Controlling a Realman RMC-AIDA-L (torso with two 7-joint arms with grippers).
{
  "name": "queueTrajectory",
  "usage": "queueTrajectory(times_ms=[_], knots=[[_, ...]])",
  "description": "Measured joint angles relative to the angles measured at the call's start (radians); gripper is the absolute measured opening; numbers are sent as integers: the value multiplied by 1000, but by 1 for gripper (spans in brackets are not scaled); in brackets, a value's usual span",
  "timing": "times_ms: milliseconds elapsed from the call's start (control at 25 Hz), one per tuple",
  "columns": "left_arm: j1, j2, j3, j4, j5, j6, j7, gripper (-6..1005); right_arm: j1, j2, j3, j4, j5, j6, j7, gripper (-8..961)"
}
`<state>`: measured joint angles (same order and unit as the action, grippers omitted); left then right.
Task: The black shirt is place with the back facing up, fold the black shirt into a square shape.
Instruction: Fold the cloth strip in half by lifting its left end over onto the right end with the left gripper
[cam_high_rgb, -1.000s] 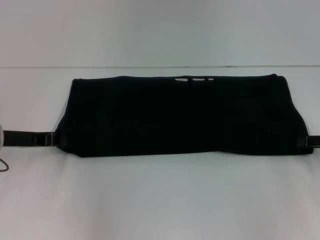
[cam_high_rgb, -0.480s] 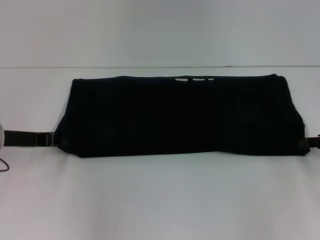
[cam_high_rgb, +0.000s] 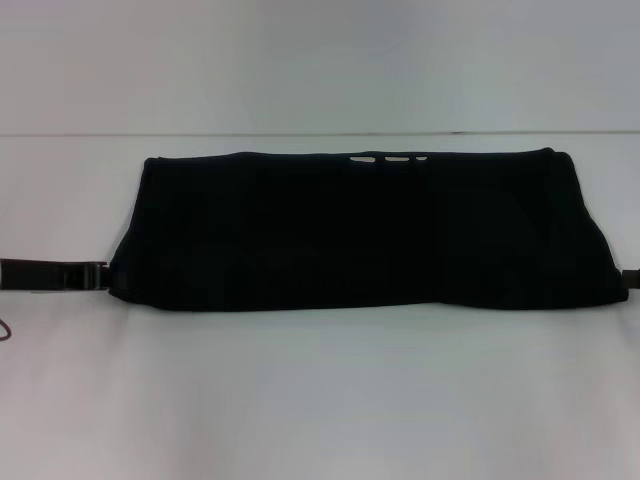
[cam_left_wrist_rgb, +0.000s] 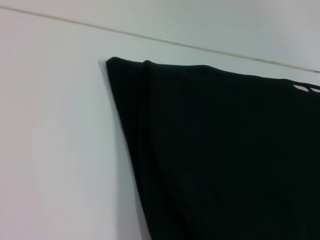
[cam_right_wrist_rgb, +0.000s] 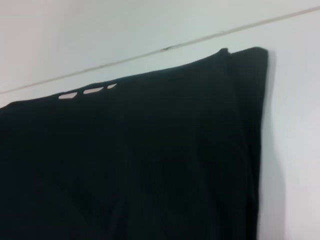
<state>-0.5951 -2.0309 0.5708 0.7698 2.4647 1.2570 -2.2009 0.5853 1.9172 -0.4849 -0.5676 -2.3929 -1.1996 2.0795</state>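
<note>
The black shirt (cam_high_rgb: 360, 230) lies on the white table as a wide, low band, with its neckline openings at the far edge. It fills much of the left wrist view (cam_left_wrist_rgb: 225, 150) and the right wrist view (cam_right_wrist_rgb: 140, 160). My left gripper (cam_high_rgb: 98, 276) is low on the table at the shirt's near left corner. My right gripper (cam_high_rgb: 631, 278) shows only as a small dark piece at the picture's right edge, beside the shirt's near right corner. Neither wrist view shows its own gripper.
The white table (cam_high_rgb: 320, 400) stretches in front of the shirt. Its far edge (cam_high_rgb: 320, 134) runs just behind the shirt, with a pale wall beyond. A thin cable (cam_high_rgb: 6, 333) shows at the far left.
Both arms have drawn outward, away from the shirt: the left wrist's pale part has left the picture and the right gripper has almost left it. The shirt has stayed in place.
</note>
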Motion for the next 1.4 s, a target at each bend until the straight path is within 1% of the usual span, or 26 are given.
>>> queueTrajectory(times_ms=[200, 400, 640, 1080, 1280, 1400], knots=[[3, 9, -3, 3, 8, 2, 3, 6, -4, -2, 19, 0, 0, -7, -9, -1], [3, 9, -3, 5, 22, 4, 10, 6, -13, -4, 21, 0, 0, -9, -10, 0], [6, 20, -9, 21, 42, 18, 15, 6, -27, -10, 24, 0, 0, -15, -8, 0], [-1, 24, -15, 28, 51, 54, 24, 6, -32, -12, 47, -3, 2, -64, -21, -1], [-5, 32, -17, 49, 59, 75, 12, 5, -36, -9, 80, -32, 28, -113, -22, -1], [-4, 32, -29, 78, 64, 78, 5, 46, -39, -9, 84, -49, 62, -167, -41, -1]])
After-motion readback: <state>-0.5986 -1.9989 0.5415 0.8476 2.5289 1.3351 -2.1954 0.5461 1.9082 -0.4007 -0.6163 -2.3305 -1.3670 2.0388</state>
